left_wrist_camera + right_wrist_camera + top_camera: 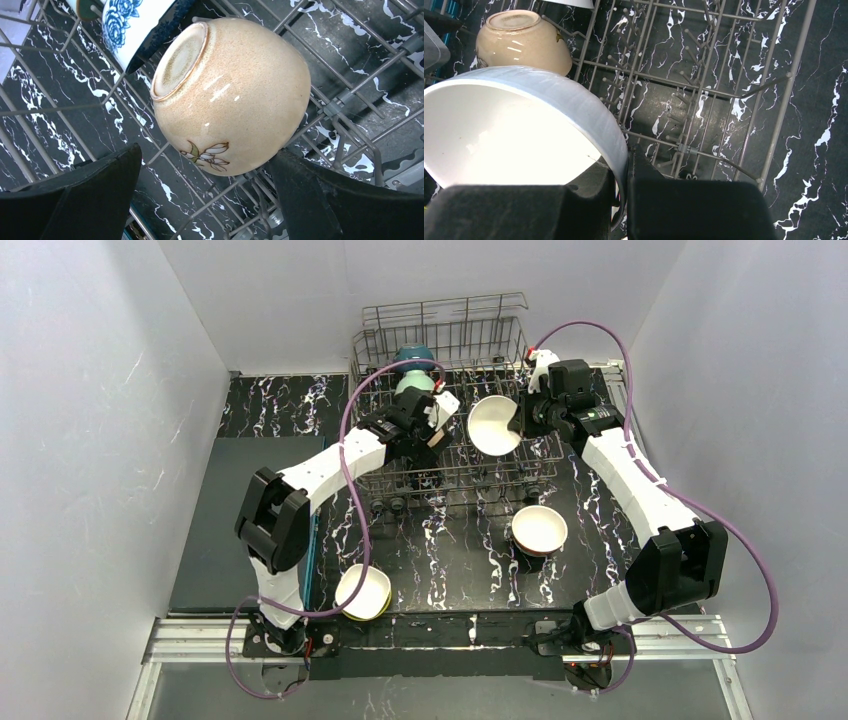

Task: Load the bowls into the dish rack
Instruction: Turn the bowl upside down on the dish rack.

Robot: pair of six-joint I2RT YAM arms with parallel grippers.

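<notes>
The grey wire dish rack (445, 335) stands at the back centre. My left gripper (432, 440) is open over its left part; in the left wrist view its jaws (205, 156) stand wide on either side of a tan flower-painted bowl (230, 90) lying bottom-up on the tines, apart from it. A blue-patterned bowl (130, 20) leans behind it. My right gripper (525, 415) is shut on the rim of a white bowl (493, 425), held tilted above the rack floor (704, 75); the grip (626, 160) shows in the right wrist view. Teal (412, 357) and mint (412, 383) bowls stand in the rack.
A white-inside bowl (540, 529) sits on a dark one on the marble table in front of the rack. A yellow-green bowl (362, 592) sits near the left arm's base. A dark grey mat (225, 520) lies at left. White walls enclose the table.
</notes>
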